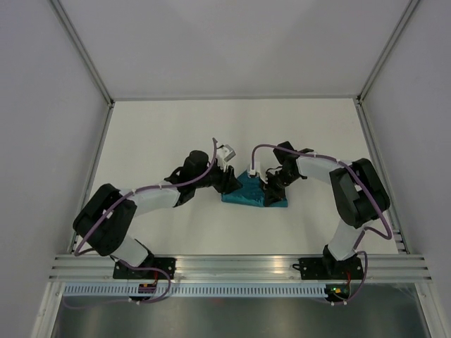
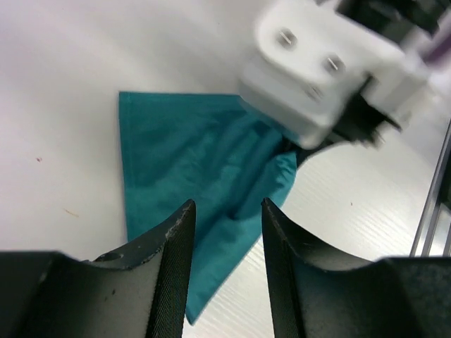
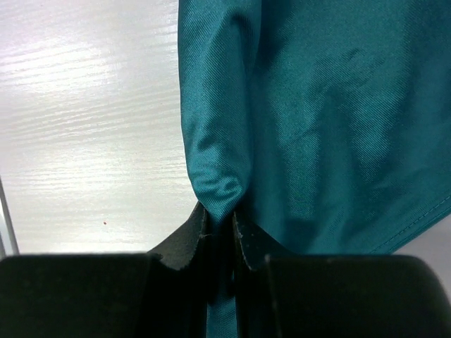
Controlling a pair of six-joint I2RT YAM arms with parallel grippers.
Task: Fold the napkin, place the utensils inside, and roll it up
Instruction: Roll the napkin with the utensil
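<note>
The teal napkin [image 1: 252,195] lies crumpled in the middle of the white table, between my two grippers. In the left wrist view the napkin [image 2: 190,162] lies partly flat, with one corner pointing toward the camera. My left gripper [image 2: 225,211] is open and empty, hovering just above the napkin's left side [image 1: 229,182]. My right gripper [image 3: 222,218] is shut on a pinched fold of the napkin [image 3: 317,120] at its right side [image 1: 271,189]. No utensils show in any view.
The white table [image 1: 176,134] is walled by grey panels with metal rails at left, right and back. The right arm's white wrist housing [image 2: 317,70] hangs close above the napkin in the left wrist view. The aluminium base rail [image 1: 232,264] runs along the near edge.
</note>
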